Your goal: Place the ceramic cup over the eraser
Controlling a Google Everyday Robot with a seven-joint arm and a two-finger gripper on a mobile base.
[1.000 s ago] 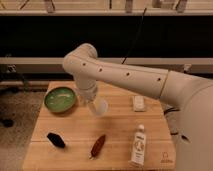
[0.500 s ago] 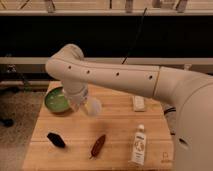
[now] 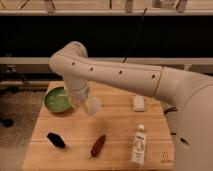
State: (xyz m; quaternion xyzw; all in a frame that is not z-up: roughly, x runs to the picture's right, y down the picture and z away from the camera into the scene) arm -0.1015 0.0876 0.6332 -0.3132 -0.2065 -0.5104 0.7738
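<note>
hand [image 3: 85, 102] grips 1 ceramic cup [image 3: 93, 105] over table [image 3: 120, 127]; 1 eraser [image 3: 56, 140] well apart; 1 green bowl [image 3: 50, 103]; 1 bottle [image 3: 139, 146]

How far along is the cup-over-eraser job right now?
Done: the ceramic cup looks picked up. It sits at the gripper, apparently off the table, just right of the green bowl.
In hand: carrying the cup.
Left: the eraser lies uncovered near the table's front-left corner, apart from the cup, so the cup has yet to go over it and come down.
</note>
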